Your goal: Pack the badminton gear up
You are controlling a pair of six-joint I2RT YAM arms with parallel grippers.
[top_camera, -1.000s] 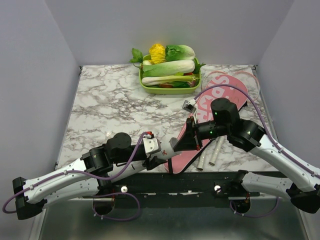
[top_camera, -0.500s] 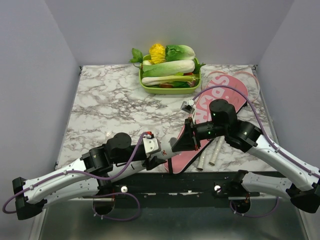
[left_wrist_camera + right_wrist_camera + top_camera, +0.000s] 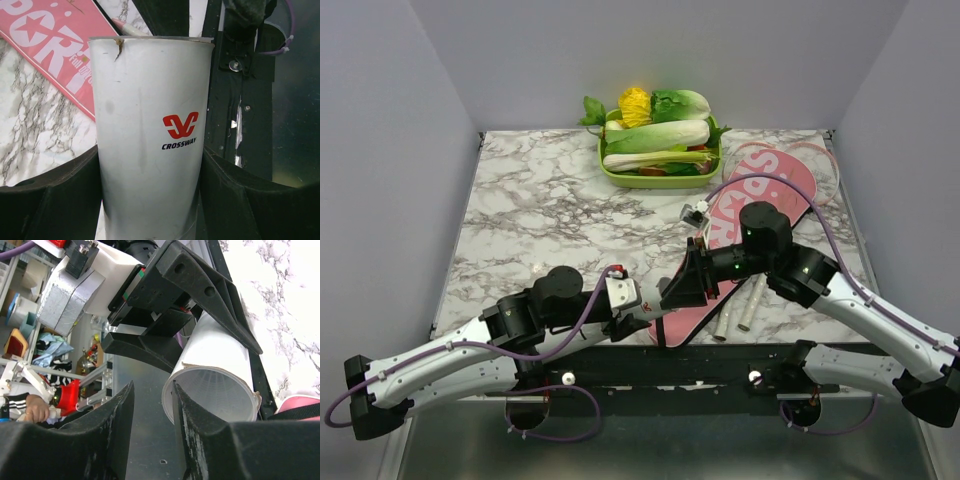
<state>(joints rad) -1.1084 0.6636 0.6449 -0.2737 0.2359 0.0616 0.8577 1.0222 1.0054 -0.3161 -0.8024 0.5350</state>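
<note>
The long white tube sits at the table's near edge, about 6 o'clock in the top view, clamped across its body by the left gripper. The right gripper stands at the tube's open mouth, jaws parted, clasping nothing. The tube looks light, hollow, thin-walled and smooth, its rim already nicked — best taken mid-body with a gentle squeeze, not by the mouth. The pink cover bag stretches toward 2 o'clock.
</note>
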